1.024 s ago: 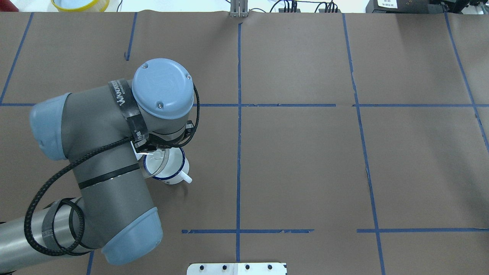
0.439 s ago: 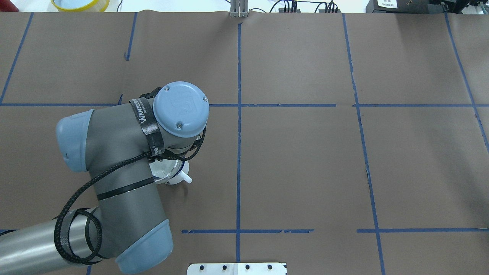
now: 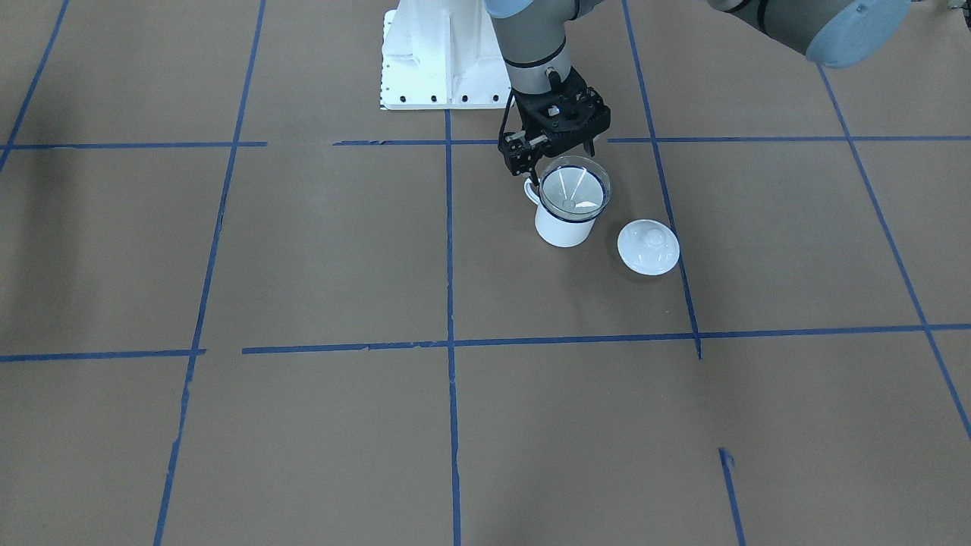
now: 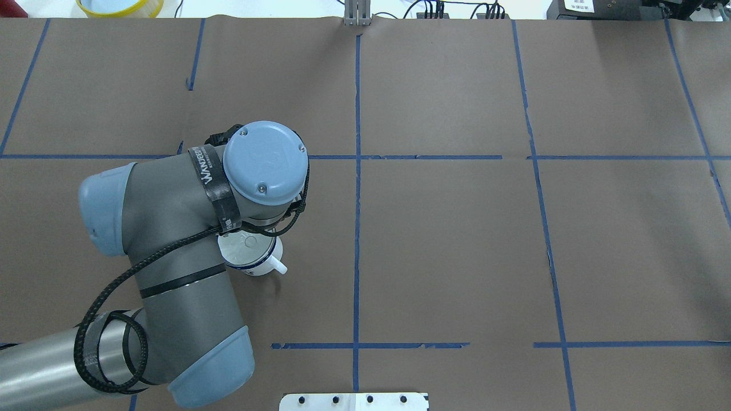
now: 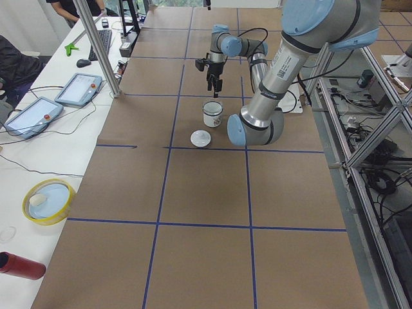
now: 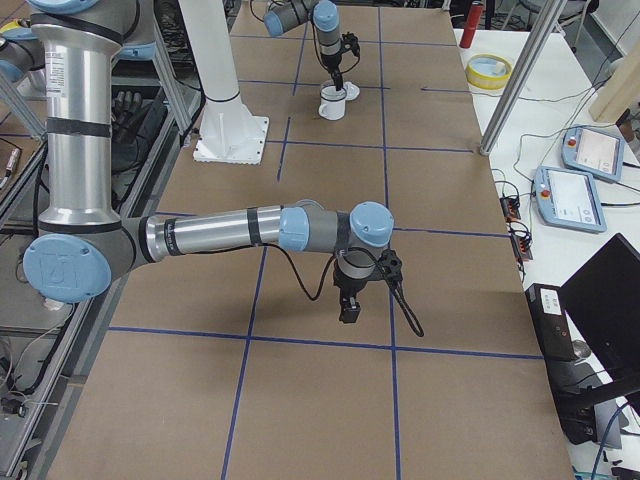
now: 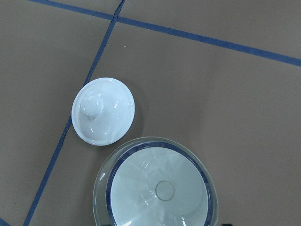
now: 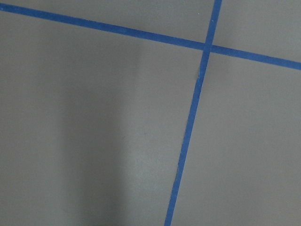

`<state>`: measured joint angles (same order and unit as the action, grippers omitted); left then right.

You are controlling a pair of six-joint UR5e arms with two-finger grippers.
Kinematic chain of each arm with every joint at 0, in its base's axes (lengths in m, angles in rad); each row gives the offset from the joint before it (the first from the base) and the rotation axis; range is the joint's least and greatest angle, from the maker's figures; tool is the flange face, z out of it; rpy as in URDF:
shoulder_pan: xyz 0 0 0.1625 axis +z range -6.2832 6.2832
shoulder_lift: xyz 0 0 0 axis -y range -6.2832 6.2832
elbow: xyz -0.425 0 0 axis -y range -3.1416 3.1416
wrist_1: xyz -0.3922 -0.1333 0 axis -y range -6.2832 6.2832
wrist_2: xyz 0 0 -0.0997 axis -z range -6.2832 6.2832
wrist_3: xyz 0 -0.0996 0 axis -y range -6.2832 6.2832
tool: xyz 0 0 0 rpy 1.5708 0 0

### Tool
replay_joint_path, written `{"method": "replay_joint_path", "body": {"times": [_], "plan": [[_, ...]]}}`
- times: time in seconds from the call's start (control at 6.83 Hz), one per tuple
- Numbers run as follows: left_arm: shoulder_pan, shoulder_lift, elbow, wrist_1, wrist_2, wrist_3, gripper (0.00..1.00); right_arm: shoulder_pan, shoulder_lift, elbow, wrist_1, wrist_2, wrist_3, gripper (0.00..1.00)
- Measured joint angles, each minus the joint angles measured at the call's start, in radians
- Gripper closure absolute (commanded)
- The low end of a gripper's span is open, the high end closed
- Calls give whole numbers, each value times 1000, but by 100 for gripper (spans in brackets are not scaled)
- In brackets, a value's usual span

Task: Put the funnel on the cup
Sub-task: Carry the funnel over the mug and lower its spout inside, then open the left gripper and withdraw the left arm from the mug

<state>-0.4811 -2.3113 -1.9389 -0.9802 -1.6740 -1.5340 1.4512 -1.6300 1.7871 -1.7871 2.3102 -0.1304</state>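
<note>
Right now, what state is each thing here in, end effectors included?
funnel: seated upright in the cup's mouth, spout down.
cup: upright, funnel on it, lid off.
lid: knob up, lying beside the cup, not touching it.
left end effector: looks open, just above the funnel, not gripping it.
right end effector: far from the cup; open or shut cannot be told.

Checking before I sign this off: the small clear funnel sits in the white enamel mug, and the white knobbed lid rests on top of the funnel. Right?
No. The small clear funnel does sit in the white enamel mug, but the white knobbed lid is not on it: it lies on the brown table beside the mug, apart from it, as the front-facing view shows.
</note>
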Motion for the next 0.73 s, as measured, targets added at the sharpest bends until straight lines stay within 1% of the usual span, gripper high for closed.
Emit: {"method": "replay_joint_path", "body": {"times": [0.15,0.29,0.44,0.59,0.73], "plan": [[-15,17,-6,-50,2,4,0,0,0,0,0,0,0,0],[-51,45,-27,-99,-1,12,0,0,0,0,0,0,0,0],[-104,65,-64,-120,-6,41,0,0,0,0,0,0,0,0],[-186,90,-106,-127,-41,123,0,0,0,-1,0,0,0,0],[-299,128,-138,-128,-112,245,0,0,0,-1,0,0,0,0]]}}
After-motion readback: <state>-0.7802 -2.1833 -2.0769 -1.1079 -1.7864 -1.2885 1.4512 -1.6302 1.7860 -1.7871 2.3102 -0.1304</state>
